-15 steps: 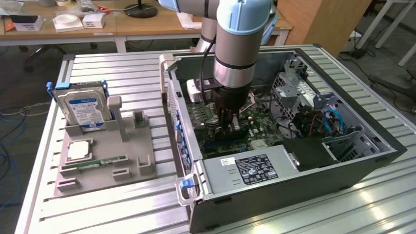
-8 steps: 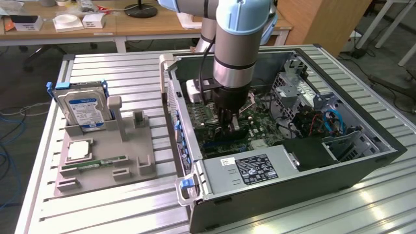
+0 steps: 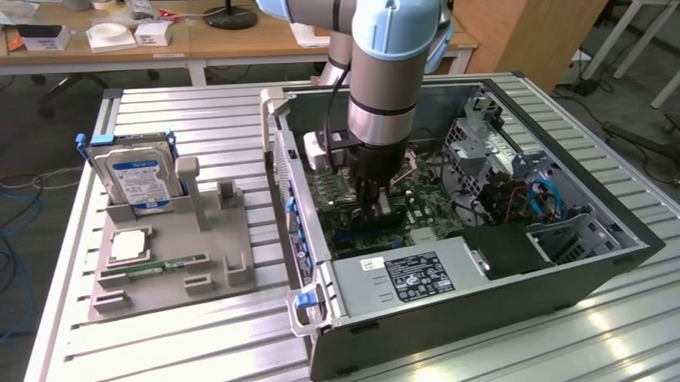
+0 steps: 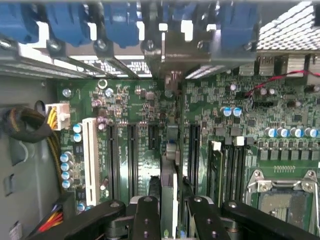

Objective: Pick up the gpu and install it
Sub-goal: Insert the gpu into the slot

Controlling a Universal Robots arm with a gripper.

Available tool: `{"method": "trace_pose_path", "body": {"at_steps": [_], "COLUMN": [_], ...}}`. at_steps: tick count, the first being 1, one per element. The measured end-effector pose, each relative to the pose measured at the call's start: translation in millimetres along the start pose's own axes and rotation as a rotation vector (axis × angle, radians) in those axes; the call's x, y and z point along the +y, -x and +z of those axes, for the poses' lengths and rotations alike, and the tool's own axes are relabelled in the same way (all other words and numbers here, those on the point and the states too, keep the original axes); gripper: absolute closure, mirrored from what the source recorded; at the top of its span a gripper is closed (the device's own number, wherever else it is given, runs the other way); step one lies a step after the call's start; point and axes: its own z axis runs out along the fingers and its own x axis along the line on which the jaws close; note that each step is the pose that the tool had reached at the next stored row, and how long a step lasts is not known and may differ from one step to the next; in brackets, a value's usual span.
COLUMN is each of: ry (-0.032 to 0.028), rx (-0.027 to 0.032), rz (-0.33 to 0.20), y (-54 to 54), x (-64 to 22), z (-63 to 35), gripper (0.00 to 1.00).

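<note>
a: gripper (image 4: 169, 210) first. where is it?

b: down inside the open computer case (image 3: 627, 263), low over the motherboard (image 4: 135, 115), with the arm (image 3: 388, 72) coming straight down from above. in the wrist view its two black fingers (image 4: 146, 217) sit either side of a thin card standing on edge, so i read it as clamped on the gpu (image 4: 169, 170), jaws part closed around the card's thickness.

a: and the card relative to the slots?

b: that is the relation everything hangs on. the gpu is directly under the hand, edge-on, and its long axis runs away from the fingers towards the rear wall of the case, parallel to the row of dark expansion slots (image 4: 131, 150). it sits in the gap between those slots and the next dark one beside the memory sticks (image 4: 235, 160). whether its lower edge is already in a connector or only just above it, i cannot tell.

a: how does the card look?

b: from above, very little: a narrow pale-and-green top edge, with a silvery bracket end reaching towards the blue latches (image 4: 75, 25) at the back. in the exterior view it is hidden behind the fingers.

a: anything else about?

b: the grey parts tray (image 3: 159, 255) on the table (image 3: 191, 111), to the exterior view's left, holds the blue-labelled hard drive (image 3: 136, 179) upright and a green memory stick (image 3: 159, 267) lying flat.
</note>
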Motion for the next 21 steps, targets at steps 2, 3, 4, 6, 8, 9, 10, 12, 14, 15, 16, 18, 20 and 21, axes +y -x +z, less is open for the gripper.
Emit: {"method": "trace_pose_path", "body": {"at_steps": [2, 3, 4, 6, 8, 9, 10, 12, 14, 15, 16, 18, 20, 21], "ry": [0.0005, 0.0002, 0.0001, -0.0001, -0.0001, -0.0001, -0.0001, -0.0002, -0.0005, -0.0007, -0.0009, -0.0012, -0.0015, -0.0012], "rx": [0.0002, 0.0000, -0.0003, -0.0005, -0.0005, -0.0005, -0.0006, -0.0006, -0.0009, -0.0010, -0.0012, -0.0024, -0.0024, -0.0019], "rz": [0.000, 0.000, 0.000, 0.000, 0.000, 0.000, 0.000, 0.000, 0.000, 0.000, 0.000, 0.001, 0.001, 0.001], "y": [0.0, 0.0, 0.0, 0.1, 0.1, 0.1, 0.1, 0.1, 0.1, 0.1, 0.1, 0.2, 0.3, 0.2], "x": [0.2, 0.2, 0.2, 0.2, 0.2, 0.2, 0.2, 0.2, 0.3, 0.3, 0.4, 0.6, 0.4, 0.2], "z": [0.8, 0.9, 1.1, 1.2, 1.2, 1.2, 1.2, 1.2, 1.2, 1.1, 0.8, 0.3, -1.4, -2.7], "gripper": [0.74, 0.74, 0.74, 0.74, 0.74, 0.74, 0.74, 0.74, 0.74, 0.74, 0.73, 0.73, 0.73, 0.73]}}
